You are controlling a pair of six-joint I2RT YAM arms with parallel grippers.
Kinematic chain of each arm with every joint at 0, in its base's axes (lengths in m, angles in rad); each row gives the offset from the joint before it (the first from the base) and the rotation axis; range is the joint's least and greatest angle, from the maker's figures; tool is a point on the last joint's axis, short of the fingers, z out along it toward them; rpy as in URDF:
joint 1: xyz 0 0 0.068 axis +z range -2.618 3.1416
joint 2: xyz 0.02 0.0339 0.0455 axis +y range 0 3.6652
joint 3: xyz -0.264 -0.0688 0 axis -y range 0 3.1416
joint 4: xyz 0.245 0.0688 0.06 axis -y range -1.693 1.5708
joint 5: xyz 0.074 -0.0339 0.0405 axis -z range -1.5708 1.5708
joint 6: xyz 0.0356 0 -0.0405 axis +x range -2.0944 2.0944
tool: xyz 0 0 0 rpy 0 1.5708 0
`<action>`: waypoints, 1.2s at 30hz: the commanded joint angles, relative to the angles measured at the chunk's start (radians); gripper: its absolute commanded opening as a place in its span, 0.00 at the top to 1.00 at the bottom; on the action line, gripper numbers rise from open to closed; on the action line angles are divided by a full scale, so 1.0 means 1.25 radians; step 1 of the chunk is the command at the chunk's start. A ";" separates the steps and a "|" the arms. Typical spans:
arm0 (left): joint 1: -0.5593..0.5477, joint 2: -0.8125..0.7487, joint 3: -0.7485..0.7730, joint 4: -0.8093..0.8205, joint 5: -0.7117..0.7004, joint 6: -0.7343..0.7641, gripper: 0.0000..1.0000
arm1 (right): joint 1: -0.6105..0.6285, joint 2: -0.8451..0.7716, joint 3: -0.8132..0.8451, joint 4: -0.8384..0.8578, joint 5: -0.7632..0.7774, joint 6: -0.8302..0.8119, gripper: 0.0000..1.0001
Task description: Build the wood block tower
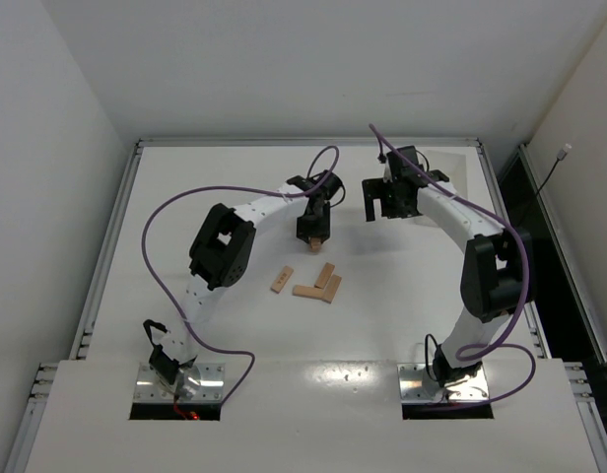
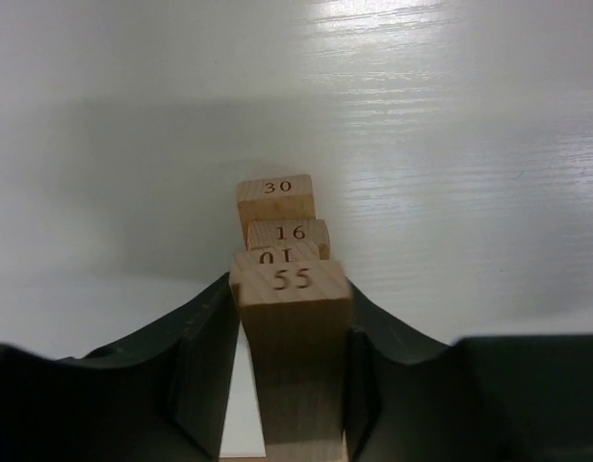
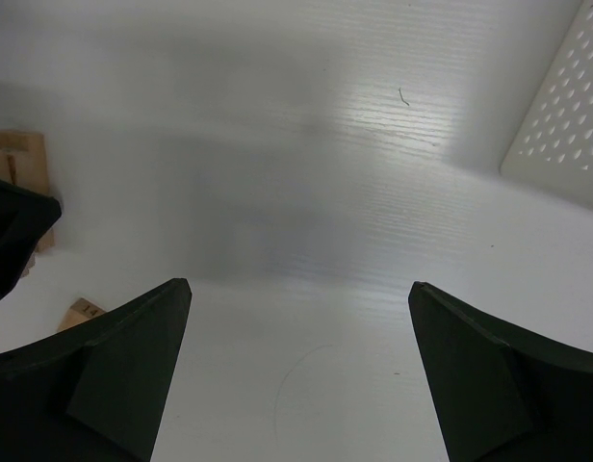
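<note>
Mid table (image 1: 185, 197): right claw (image 1: 387, 202) gaping wide, empty. Left claw (image 2: 292, 296) pinched narrow on block (image 2: 296, 332), poised atop tower (image 2: 289, 234), about three layers showing. Four loose blocks (image 1: 305, 291) nearer, unstacked. Roughly halfway, by guess.

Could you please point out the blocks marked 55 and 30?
block marked 55 (image 2: 292, 279): left wrist view, on its numbered end face.
block marked 30 (image 2: 275, 188): left wrist view, on its numbered end face.
</note>
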 commanded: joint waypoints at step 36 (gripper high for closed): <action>0.062 0.043 0.009 0.013 -0.108 -0.016 1.00 | -0.009 0.008 -0.001 0.019 -0.025 0.013 0.06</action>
